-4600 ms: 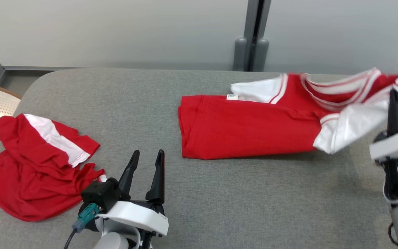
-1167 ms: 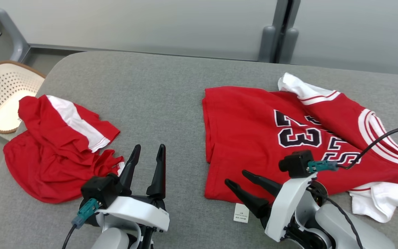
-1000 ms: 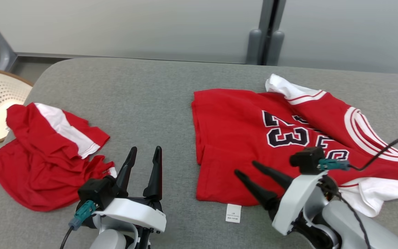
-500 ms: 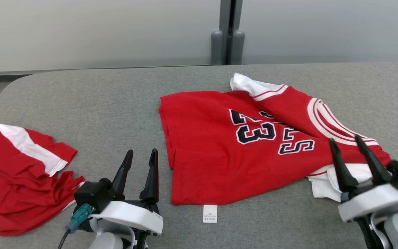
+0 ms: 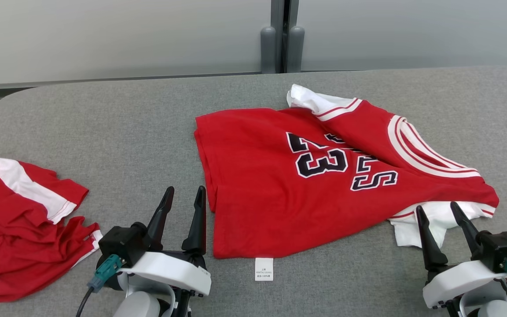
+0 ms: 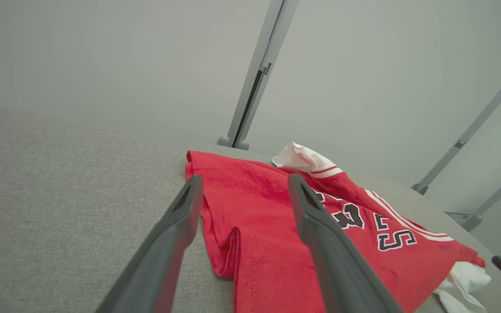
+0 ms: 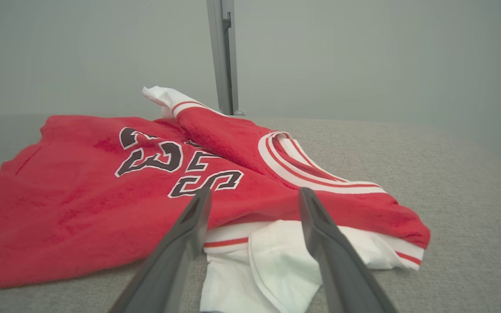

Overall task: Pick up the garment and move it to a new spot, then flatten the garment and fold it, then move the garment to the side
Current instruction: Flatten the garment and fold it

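Observation:
The garment, a red jersey (image 5: pixel 258 193) with white sleeves and the number 23, lies number side up in the middle of the grey table (image 5: pixel 104 127). Its folded collar end points right and its hem points left. My left gripper (image 5: pixel 185 190) stands open just left of the hem's near corner, with nothing in it. In the left wrist view the jersey (image 6: pixel 259 217) lies past the left gripper (image 6: pixel 245 179). My right gripper (image 5: pixel 435 206) is open at the near white sleeve (image 5: pixel 412 226), empty. The right wrist view shows the right gripper (image 7: pixel 255 191) above that sleeve (image 7: pixel 272 261).
A second red garment (image 5: pixel 11 229) with a white stripe lies crumpled at the table's left edge. A white label (image 5: pixel 263 269) sticks out from the jersey's near edge. A grey post (image 5: pixel 280 39) stands against the wall behind the table.
The right gripper let go of the jersey's shoulder, which now lies flipped number side up, then swung from the hem side to the near sleeve. The head camera panned right. The left gripper stayed put.

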You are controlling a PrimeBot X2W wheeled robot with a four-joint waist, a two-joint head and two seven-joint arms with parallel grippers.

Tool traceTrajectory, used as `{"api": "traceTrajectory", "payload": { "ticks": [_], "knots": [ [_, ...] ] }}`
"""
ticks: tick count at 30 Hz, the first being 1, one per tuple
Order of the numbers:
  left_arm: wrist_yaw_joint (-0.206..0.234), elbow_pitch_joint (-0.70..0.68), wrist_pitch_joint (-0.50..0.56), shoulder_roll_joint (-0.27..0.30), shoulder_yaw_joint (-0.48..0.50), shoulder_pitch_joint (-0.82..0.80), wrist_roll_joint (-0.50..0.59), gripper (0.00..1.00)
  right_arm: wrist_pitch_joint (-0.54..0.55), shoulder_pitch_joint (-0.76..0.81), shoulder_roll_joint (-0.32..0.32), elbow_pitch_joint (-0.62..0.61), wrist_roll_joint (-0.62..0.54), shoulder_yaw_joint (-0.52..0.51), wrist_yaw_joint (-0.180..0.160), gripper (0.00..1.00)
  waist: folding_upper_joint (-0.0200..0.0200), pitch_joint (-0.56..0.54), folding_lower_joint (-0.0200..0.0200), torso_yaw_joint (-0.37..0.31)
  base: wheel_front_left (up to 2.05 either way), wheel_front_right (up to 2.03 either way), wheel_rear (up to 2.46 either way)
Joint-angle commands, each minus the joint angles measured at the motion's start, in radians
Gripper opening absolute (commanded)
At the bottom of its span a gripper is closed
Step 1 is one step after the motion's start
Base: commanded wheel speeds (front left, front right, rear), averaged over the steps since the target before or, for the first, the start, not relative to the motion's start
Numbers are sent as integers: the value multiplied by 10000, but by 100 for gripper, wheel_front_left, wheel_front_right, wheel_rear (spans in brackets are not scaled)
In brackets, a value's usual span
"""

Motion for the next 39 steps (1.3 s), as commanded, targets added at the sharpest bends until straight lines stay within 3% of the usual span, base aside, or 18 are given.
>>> {"api": "traceTrajectory", "payload": {
  "ticks": [1,17,18,19,20,28,37,38,39],
  "knots": [
    [-59,22,-2,41,2,-124,-51,100,96,2,103,53,-124,-102,-3,100,0,45,0,41,0,0,0],
    [-8,54,-2,39,-26,-489,33,100,438,-883,776,1481,-1296,-1425,-3,100,0,788,0,393,0,0,0],
    [-7,58,-2,41,-26,-491,39,100,423,-920,811,1565,-1293,-1491,-3,74,0,808,0,397,0,0,0],
    [2,55,-2,39,-26,-496,46,100,419,-941,840,1628,-1286,-1571,-3,24,0,826,0,393,0,0,0],
    [12,58,-2,38,-23,-494,52,100,382,-963,844,1705,-1326,-1672,-3,0,0,834,0,383,0,0,0],
    [4,148,-1,38,47,-487,97,100,32,-921,1021,1770,-963,-2131,-3,0,0,677,0,29,0,0,0],
    [-42,156,-1,43,60,-416,44,100,-122,-145,1259,1027,869,-3401,-3,0,0,534,0,-532,0,0,0],
    [-51,153,-1,41,43,-446,33,100,-143,-66,1270,1028,999,-3619,-3,49,0,554,0,-562,0,0,0],
    [-51,153,-1,41,43,-446,33,100,-143,-66,1270,1028,999,-3619,-3,49,0,554,0,-562,0,0,0]
  ]
}}
